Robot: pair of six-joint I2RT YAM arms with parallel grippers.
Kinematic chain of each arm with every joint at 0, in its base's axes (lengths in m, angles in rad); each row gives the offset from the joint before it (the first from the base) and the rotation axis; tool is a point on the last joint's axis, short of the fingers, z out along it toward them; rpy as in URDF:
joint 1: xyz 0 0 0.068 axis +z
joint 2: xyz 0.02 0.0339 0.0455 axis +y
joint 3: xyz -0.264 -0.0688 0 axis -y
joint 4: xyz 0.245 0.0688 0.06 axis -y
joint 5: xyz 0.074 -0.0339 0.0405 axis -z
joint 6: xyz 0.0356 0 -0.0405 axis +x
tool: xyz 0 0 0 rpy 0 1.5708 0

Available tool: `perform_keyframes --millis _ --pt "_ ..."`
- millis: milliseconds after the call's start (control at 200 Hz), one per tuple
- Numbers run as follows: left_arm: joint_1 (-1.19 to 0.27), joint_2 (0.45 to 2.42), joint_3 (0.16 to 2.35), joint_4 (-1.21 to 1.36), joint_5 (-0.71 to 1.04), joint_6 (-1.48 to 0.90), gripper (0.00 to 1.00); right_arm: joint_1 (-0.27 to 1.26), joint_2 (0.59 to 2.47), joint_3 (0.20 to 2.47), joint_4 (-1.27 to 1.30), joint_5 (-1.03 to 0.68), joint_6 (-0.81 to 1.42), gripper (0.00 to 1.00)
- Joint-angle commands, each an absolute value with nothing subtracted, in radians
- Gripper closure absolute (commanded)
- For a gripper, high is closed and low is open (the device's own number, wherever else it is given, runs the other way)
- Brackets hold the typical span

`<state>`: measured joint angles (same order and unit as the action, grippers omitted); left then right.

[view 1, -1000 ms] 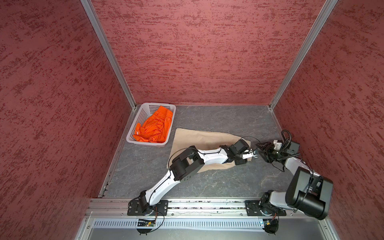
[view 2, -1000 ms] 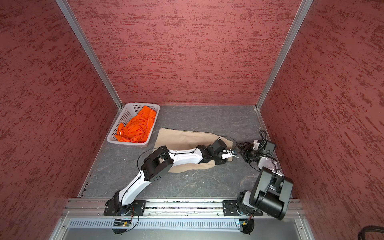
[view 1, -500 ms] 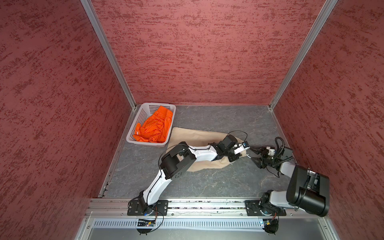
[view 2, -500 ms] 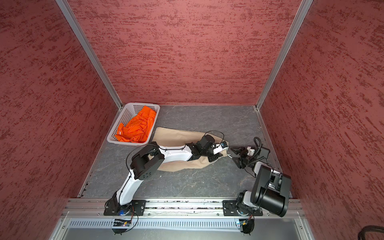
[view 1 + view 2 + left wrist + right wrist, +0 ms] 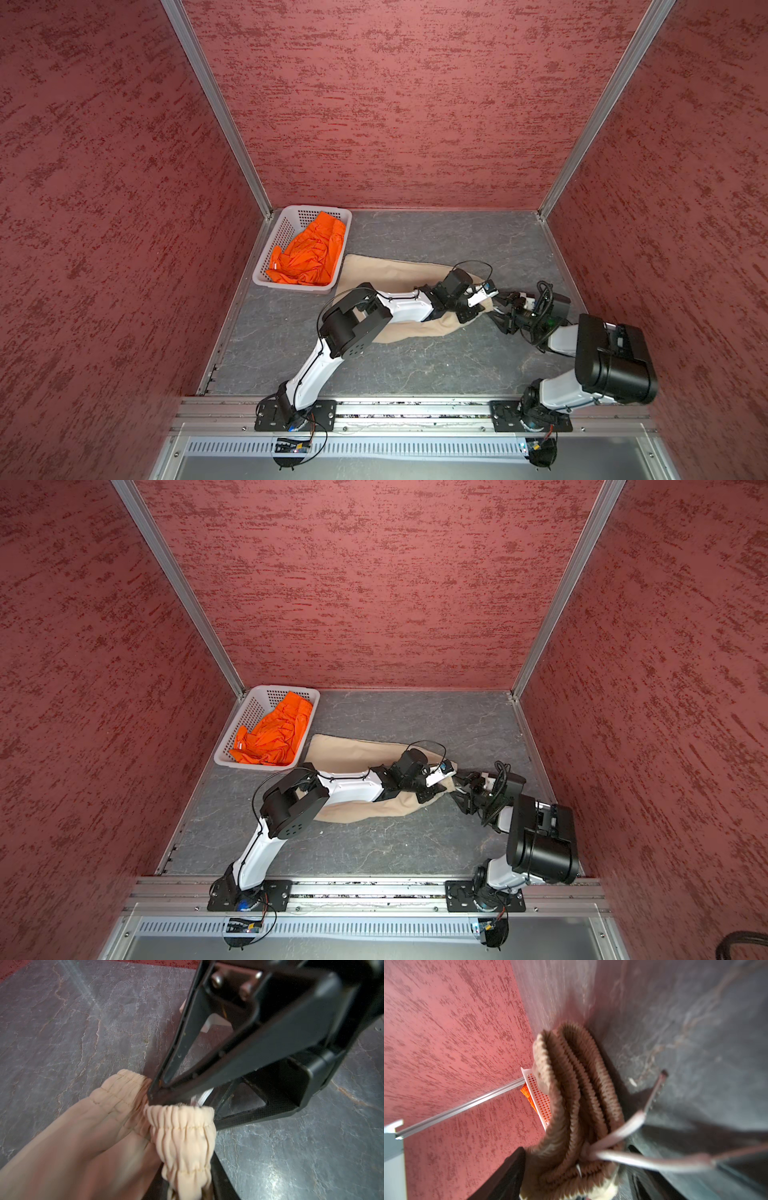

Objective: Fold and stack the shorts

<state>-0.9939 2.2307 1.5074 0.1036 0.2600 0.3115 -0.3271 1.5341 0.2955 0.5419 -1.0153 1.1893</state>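
Near the grey stone-patterned bench's (image 5: 415, 357) right edge, about halfway back, the two arms meet. The right gripper (image 5: 501, 311) has slid in toward the middle and spread its jaws wider. They now stand released on either side of the gathered elastic waistband (image 5: 182, 1126), with nothing pinched yet. The left gripper (image 5: 478, 309) has been tightening, and as far as the blurred wrist view lets me judge, it is clenched on a bunch of that waistband, holding it just off the bench. White drawstrings (image 5: 623, 1128) trail out toward the right arm. I read this as a second hold being set up on the waist before any fold.

Behind them, the beige cloth shorts (image 5: 390, 274) lie stretched toward the far-left corner, not yet folded. In that corner the bright orange cloth shorts (image 5: 311, 253) sit crumpled in the white perforated plastic basket (image 5: 272, 249), untouched, so stacking is a long way off.
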Motion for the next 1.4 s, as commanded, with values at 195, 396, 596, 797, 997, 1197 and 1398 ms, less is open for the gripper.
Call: perform_keyframes --millis 195,396,596,797,997,1197,1398 --pt "-1.031 2.224 1.536 0.033 0.273 0.409 0.72 -0.293 1.622 0.308 0.783 -1.030 1.314 0.23" --pt "-1.036 2.222 1.550 0.037 0.258 0.386 0.60 -0.249 1.648 0.323 0.717 -1.018 1.252 0.26" --pt "-1.035 2.129 1.562 -0.067 0.175 0.296 0.30 -0.245 1.608 0.387 0.429 -0.929 1.068 0.45" --pt "-0.986 1.964 1.453 -0.150 0.115 0.113 0.23 -0.245 1.521 0.575 -0.060 -0.753 0.747 0.73" --pt "-0.889 1.801 1.273 -0.205 0.094 -0.081 0.23 -0.246 1.519 0.793 -0.402 -0.617 0.493 0.84" --pt "-0.789 1.684 1.147 -0.277 0.065 -0.261 0.23 -0.246 1.532 1.089 -0.710 -0.439 0.284 0.85" --pt "-0.700 1.607 1.015 -0.253 0.078 -0.416 0.24 -0.245 1.558 1.398 -0.929 -0.284 0.178 0.85"
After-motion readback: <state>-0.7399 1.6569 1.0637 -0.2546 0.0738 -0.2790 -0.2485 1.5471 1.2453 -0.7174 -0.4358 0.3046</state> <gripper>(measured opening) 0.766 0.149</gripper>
